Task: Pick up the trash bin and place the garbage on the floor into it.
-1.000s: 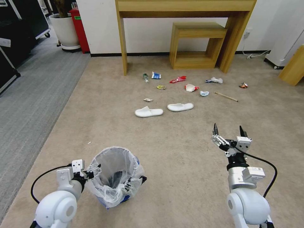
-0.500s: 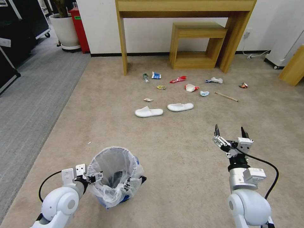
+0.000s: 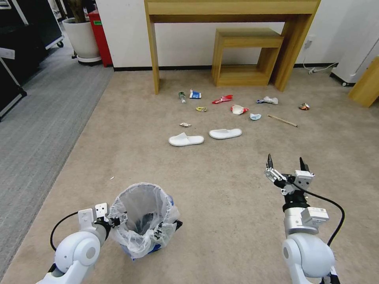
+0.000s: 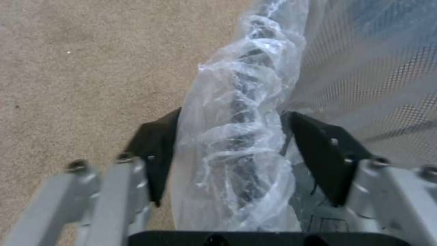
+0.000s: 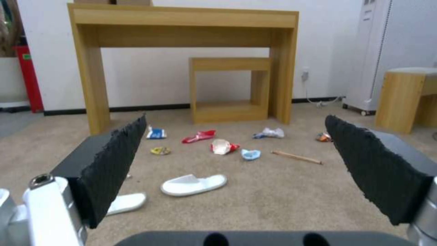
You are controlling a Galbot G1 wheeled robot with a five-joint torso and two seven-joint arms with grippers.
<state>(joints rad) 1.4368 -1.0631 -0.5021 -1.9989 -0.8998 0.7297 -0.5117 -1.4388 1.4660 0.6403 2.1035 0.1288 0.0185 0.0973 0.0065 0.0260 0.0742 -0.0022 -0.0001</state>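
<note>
While the left arm reached low along the near edge of the floor (image 3: 221, 189), its elbow bent outward and its forearm pointed inward, the left tool (image 3: 117, 219) stood at the rim of the trash bin (image 3: 144, 219), one finger outside the rim and the other inside it. In the left wrist view the left tool (image 4: 230, 160) had its black pads (image 4: 155, 150) on either side of the bunched plastic liner over the bin's rim (image 4: 237, 136), straddling it with a little room on each side, so it looked not yet clenched on the rim. The bin stood upright on the beige carpet near the near-left corner. The right arm rose from the near-right, forearm upright, with the right tool (image 3: 287, 165) held above the carpet, its two fingers spread wide and holding nothing; the right wrist view showed the serrated pads (image 5: 114, 164) well apart. The garbage (image 3: 237, 109) lay scattered farther off, in front of a wooden console (image 3: 233, 12), with two white slippers (image 3: 205, 136) nearest the robot and a wooden stick (image 3: 282, 120) toward the right.
</note>
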